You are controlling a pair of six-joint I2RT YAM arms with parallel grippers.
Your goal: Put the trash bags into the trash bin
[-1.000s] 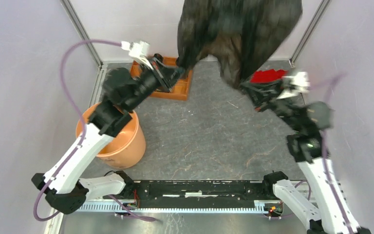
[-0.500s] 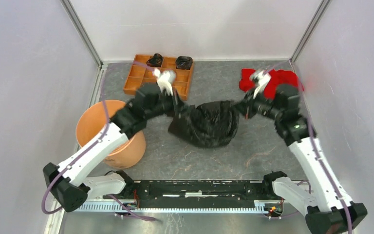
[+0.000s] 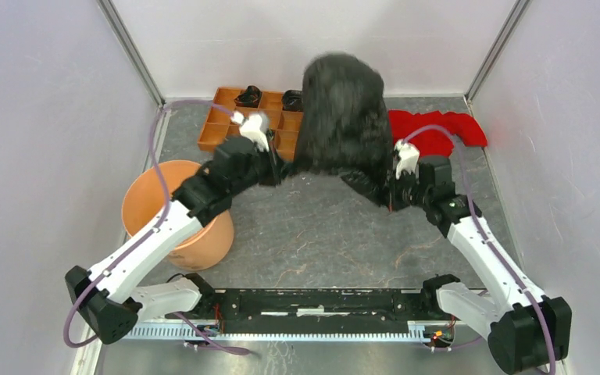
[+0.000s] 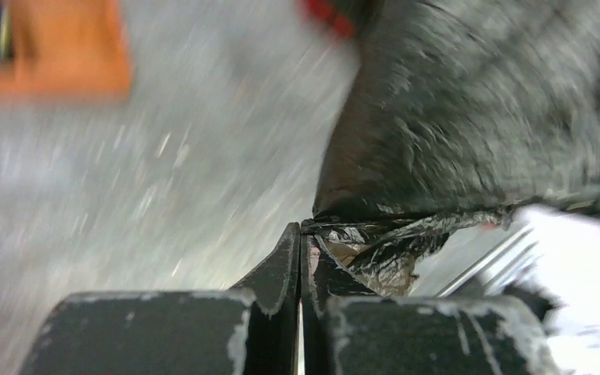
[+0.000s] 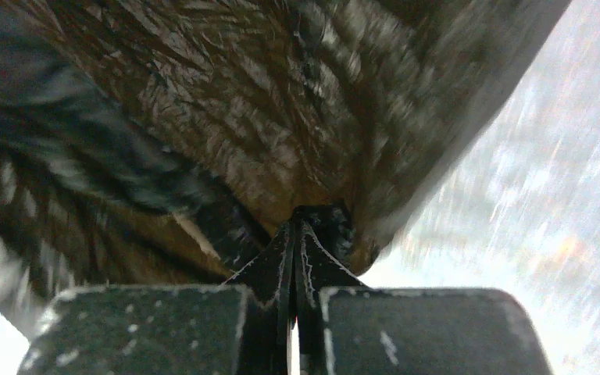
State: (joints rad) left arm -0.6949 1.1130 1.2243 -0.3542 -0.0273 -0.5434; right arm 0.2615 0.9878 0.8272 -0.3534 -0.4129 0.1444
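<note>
Black trash bag point(image 3: 340, 117): ballooned up in the air over the far middle of the table point(image 3: 320, 242), blurred, strung between both arms. It is not in the trash bin point(image 3: 203, 234). Left gripper point(image 4: 301, 234) is pinched tight on a crumpled edge of the film. Right gripper point(image 5: 294, 226) is likewise clamped on a fold at the opposite side. Bin stands upright at near left, with the left arm crossing over its rim. Behind the bag is a wooden tray point(image 3: 217, 125) holding two small black bundles point(image 3: 248, 97). Red cloth point(image 3: 437, 129) lies far right.

Bare table point(image 3: 320, 234) near centre; trash bag point(image 3: 342, 117), tray point(image 3: 219, 129), red cloth point(image 3: 437, 129) across the back; trash bin point(image 3: 211, 238) left.
</note>
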